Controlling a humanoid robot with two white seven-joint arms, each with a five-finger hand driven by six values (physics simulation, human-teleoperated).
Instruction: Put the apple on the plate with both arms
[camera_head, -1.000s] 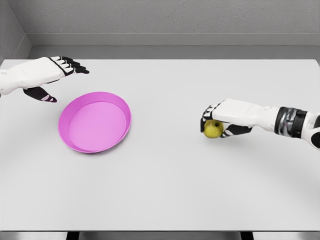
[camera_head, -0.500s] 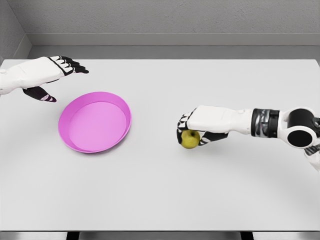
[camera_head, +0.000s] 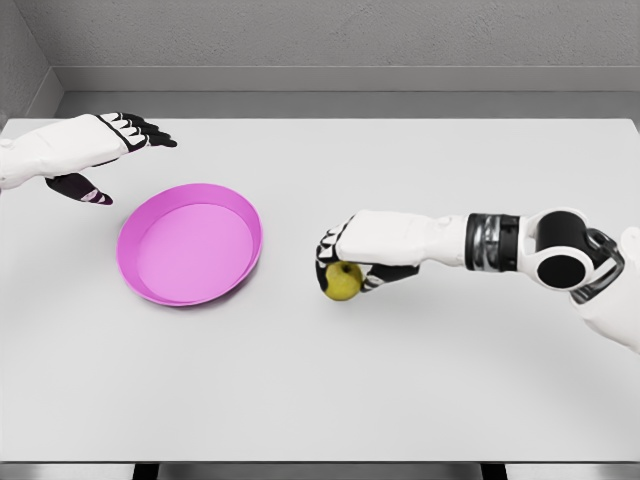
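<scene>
A yellow-green apple (camera_head: 342, 281) hangs under my right hand (camera_head: 345, 264), whose fingers are curled around it from above, right of the table's middle. The pink plate (camera_head: 152, 285) lies on the table to the left, a short gap away from the apple. My left hand (camera_head: 110, 150) hovers above the table beyond the plate's far left rim, fingers spread and holding nothing.
The white table (camera_head: 320, 380) spans the whole view, with a grey wall behind its far edge. My right forearm (camera_head: 500, 243) stretches across the table from the right edge.
My right hand has carried the apple leftward toward the plate, from the right part of the table to near its middle. The left hand has stayed put.
</scene>
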